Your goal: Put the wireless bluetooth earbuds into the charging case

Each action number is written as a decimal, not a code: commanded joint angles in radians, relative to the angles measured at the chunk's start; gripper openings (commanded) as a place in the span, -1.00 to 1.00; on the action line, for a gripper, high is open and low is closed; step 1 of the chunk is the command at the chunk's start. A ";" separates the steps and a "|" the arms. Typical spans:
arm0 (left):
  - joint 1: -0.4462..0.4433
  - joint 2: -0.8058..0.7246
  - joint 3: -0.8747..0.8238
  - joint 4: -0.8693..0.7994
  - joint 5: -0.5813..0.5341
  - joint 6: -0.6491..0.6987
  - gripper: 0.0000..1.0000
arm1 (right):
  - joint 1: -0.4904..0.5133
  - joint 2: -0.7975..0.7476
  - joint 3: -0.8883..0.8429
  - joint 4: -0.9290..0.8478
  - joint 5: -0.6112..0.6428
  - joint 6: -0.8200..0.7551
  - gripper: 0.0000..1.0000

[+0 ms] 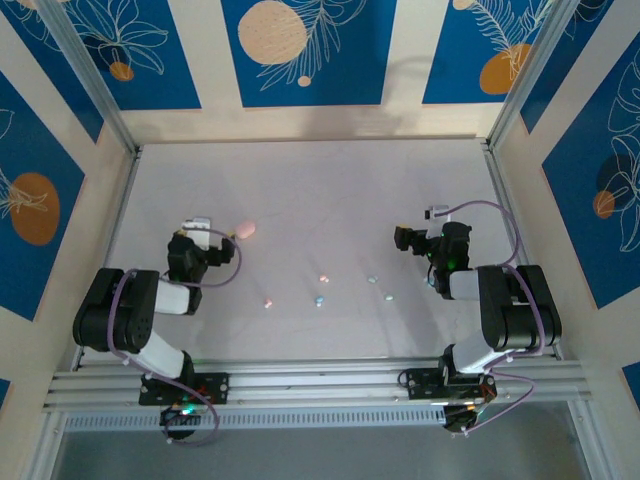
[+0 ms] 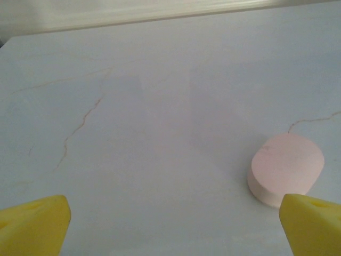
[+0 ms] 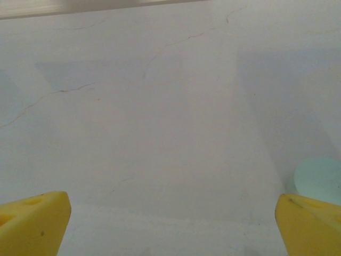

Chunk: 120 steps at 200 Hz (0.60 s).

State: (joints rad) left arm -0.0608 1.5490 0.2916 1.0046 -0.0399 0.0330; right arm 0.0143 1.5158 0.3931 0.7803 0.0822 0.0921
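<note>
Left wrist view has the left gripper (image 2: 173,226) spread wide before the rounded pastel pink plastic case (image 2: 286,168), probably lining up a grasp; the right gripper (image 3: 173,224) gapes empty too. Tiny glossy pastel earbuds (image 1: 320,300) lie scattered on the white table (image 1: 320,190) between the arms

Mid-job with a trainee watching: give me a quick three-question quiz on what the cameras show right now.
1. True or false: the left pincer is shut on the pink case.
2. The rounded case beside the right pincer is: A pink, B pale mint, C black.
3. Fill in: the loose earbuds lie on the table ____ the two arms.
Key: 1 false, it is open; 2 B; 3 between.
</note>
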 commanded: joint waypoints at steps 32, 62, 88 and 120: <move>0.003 -0.316 0.058 -0.290 -0.115 -0.067 1.00 | 0.006 -0.241 0.194 -0.549 0.106 0.115 0.99; 0.007 -0.454 0.259 -0.755 -0.146 -0.276 1.00 | -0.069 -0.217 0.483 -1.085 0.167 0.335 0.99; 0.007 -0.450 0.421 -1.059 -0.050 -0.381 1.00 | -0.184 -0.183 0.534 -1.187 0.024 0.399 0.99; 0.004 -0.510 0.372 -0.979 0.209 -0.482 1.00 | -0.302 -0.105 0.564 -1.212 -0.183 0.372 0.95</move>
State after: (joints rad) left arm -0.0608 1.0748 0.7021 0.1368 -0.0406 -0.3111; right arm -0.2317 1.3376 0.9325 -0.2569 0.0769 0.4370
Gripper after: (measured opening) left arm 0.999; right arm 0.991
